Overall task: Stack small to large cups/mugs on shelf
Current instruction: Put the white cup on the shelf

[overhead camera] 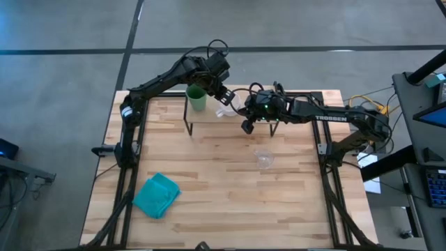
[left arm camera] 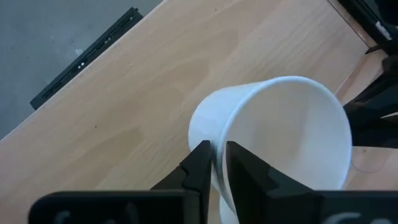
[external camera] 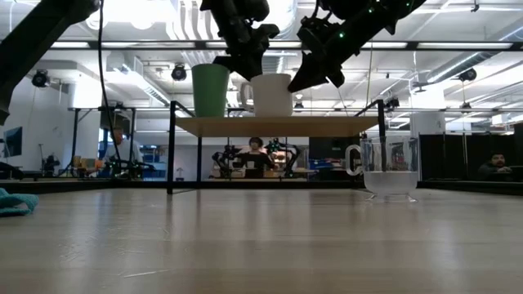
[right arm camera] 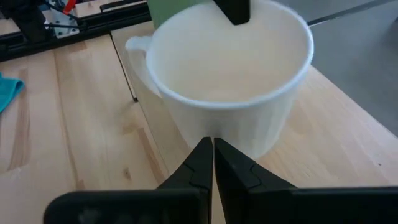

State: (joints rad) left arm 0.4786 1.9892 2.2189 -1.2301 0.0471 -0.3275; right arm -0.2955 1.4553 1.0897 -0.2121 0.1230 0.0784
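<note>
The white mug [external camera: 271, 95] stands on the shelf [external camera: 278, 125] next to the green cup [external camera: 210, 90], which also stands there on its base. The clear glass [overhead camera: 263, 159] stands on the table, in front of the shelf. My left gripper [left arm camera: 216, 163] comes down from above and is shut on the mug. My right gripper [right arm camera: 213, 149] is shut, its tips right at the mug's outer wall [right arm camera: 217, 124], on the side away from the green cup. My left gripper pinches the white mug's rim [left arm camera: 217, 146] with one finger [left arm camera: 239, 163] inside the mug and the other outside. It comes from above, slanting down. In the low view the mug's base sits on the shelf board. My right gripper's shut tips are level with the mug's side wall; I cannot tell whether they touch it.
A teal folded cloth [overhead camera: 157, 195] lies near the table's near left corner. The shelf's thin black legs [overhead camera: 187, 125] stand on the far half of the table. Both arms crowd over the shelf. Bare tabletop [overhead camera: 230, 202] stretches between the cloth and the glass.
</note>
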